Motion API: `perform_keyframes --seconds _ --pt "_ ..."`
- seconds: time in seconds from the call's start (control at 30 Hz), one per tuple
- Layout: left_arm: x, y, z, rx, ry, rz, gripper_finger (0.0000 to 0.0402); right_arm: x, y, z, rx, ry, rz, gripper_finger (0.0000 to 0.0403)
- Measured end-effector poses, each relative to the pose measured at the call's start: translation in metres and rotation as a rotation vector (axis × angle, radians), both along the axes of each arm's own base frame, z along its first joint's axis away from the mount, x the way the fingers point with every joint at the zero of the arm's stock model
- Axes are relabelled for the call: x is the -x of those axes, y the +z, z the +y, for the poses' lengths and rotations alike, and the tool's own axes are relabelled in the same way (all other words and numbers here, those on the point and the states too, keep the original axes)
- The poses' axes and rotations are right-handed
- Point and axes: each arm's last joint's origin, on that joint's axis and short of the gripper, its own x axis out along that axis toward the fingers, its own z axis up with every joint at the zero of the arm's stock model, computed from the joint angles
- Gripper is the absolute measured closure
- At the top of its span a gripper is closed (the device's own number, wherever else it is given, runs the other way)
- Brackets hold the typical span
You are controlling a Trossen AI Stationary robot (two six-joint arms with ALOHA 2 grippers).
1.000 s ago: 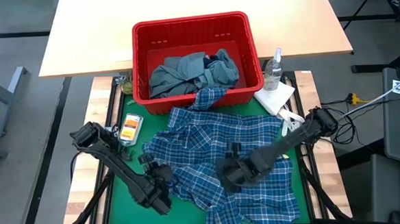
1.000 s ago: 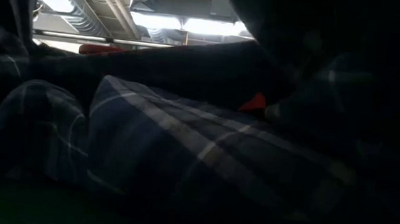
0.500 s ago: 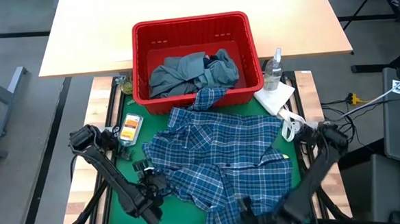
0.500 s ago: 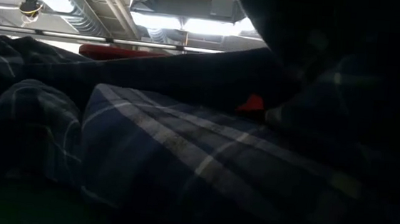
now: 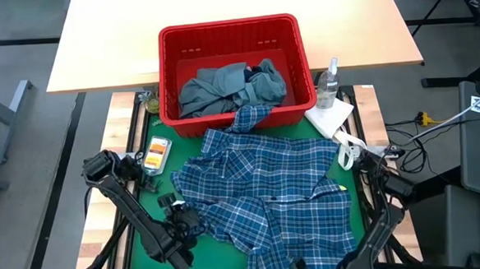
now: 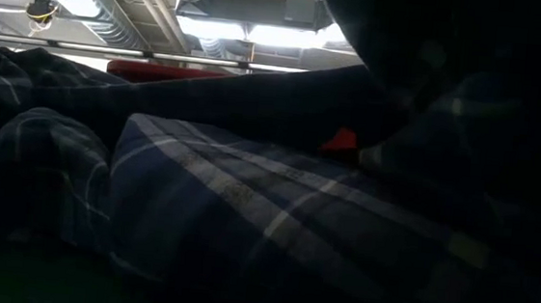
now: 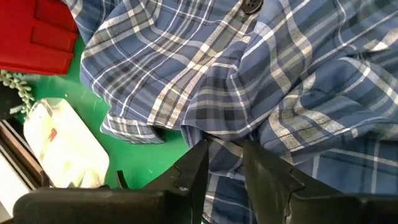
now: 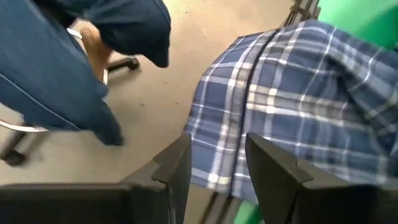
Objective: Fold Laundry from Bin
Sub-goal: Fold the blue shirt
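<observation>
blue-white plaid shirt (image 5: 268, 199) spread rumpled across green mat (image 5: 143, 226), collar end touching the red bin (image 5: 231, 34), hem hanging past the table's near edge. bin holds grey-blue garment (image 5: 221, 88) and a dark navy one (image 5: 266, 68). left gripper (image 7: 224, 163) at the shirt's left edge, fingers pinching a fold of plaid. right gripper (image 8: 214, 168) off the near table edge beside the hanging hem, fingers apart, holding nothing. paper towel (image 5: 331, 117) and spray bottle (image 5: 329, 84) right of bin.
</observation>
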Motion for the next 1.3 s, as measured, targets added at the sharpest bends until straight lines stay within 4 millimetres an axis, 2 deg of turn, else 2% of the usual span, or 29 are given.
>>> perform_keyframes --seconds 0.33,0.63,1.0,1.3 --pt "-0.001 0.000 -0.001 0.020 0.042 -0.035 0.0305 -0.001 -0.005 0.001 0.170 0.190 -0.052 0.0251" --pt "-0.002 -0.001 -0.003 0.037 0.042 -0.049 0.0305 -0.016 -0.041 -0.004 0.281 0.261 0.010 0.0251" --pt "-0.003 -0.001 -0.003 0.047 0.042 -0.058 0.0305 -0.031 -0.054 -0.024 0.343 0.196 0.111 0.0251" --pt "-0.003 -0.001 -0.004 0.048 0.042 -0.060 0.0305 -0.038 -0.062 -0.029 0.233 0.157 0.220 0.0256"
